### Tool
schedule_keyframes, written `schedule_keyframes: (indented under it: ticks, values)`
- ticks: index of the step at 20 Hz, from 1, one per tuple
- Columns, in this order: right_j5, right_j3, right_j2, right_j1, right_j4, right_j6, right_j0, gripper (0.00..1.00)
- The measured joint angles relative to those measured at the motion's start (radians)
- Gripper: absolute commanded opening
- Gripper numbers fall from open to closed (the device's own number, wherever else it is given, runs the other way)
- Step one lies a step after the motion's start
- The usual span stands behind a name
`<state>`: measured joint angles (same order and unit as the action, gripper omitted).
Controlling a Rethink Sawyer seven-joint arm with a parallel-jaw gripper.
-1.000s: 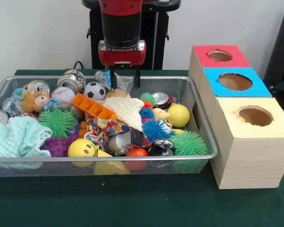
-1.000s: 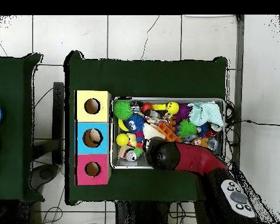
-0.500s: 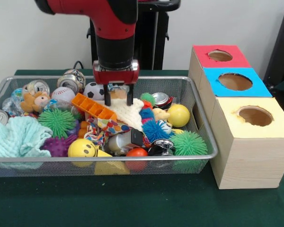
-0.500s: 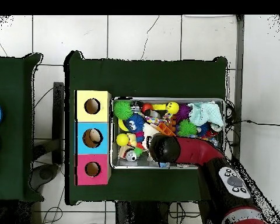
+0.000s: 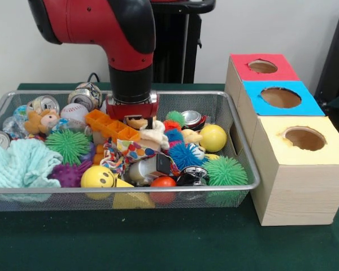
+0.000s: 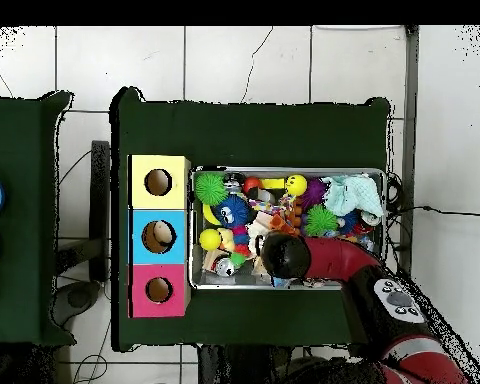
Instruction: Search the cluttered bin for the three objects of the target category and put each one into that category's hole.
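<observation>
Green cloth covers the table (image 5: 158,243), and the wire mesh bin (image 5: 118,192) sits on it, full of toys.

At the front of the bin there is a yellow smiley ball (image 5: 97,176), a small red ball (image 5: 163,182) and a green spiky ball (image 5: 225,171). A teal towel (image 5: 20,164) lies at the front corner on the picture's left side. Just behind these are a purple spiky ball (image 5: 70,174), another green spiky ball (image 5: 68,145) and a blue fuzzy toy (image 5: 186,155).

One dotted fabric piece (image 5: 133,151) lies near the middle of the bin, whitish with bright spots. It is just in front of the orange block tray (image 5: 110,127). I cannot pick out other dotted pieces for sure.

The red and black arm comes down into the middle of the bin. Its claw (image 5: 140,125) is pushed down into the cream knitted cloth (image 5: 155,135), which looks bunched up there. The claw is open, though the cloth and toys hide its tips.

Farther back are a yellow ball (image 5: 213,137), a baseball (image 5: 74,112), a little bear toy (image 5: 40,121) and some shiny cans (image 5: 87,96).

Beside the bin stand three wooden boxes. The yellow-topped box (image 5: 299,180) is nearest, and its round hole (image 5: 305,138) is well apart from the dotted piece. Behind it come the blue-topped box (image 5: 279,97) and then the red-topped box (image 5: 263,66).
</observation>
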<state>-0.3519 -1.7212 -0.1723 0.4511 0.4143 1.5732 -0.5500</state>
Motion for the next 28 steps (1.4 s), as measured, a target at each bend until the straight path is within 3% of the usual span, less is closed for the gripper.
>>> schedule_keyframes:
  ticks: [14, 28]
  values:
    - [0.027, -0.002, -0.004, -0.008, 0.008, 0.000, -0.011, 1.00]
    - [0.000, -0.077, -0.004, 0.141, 0.006, 0.000, -0.010, 1.00]
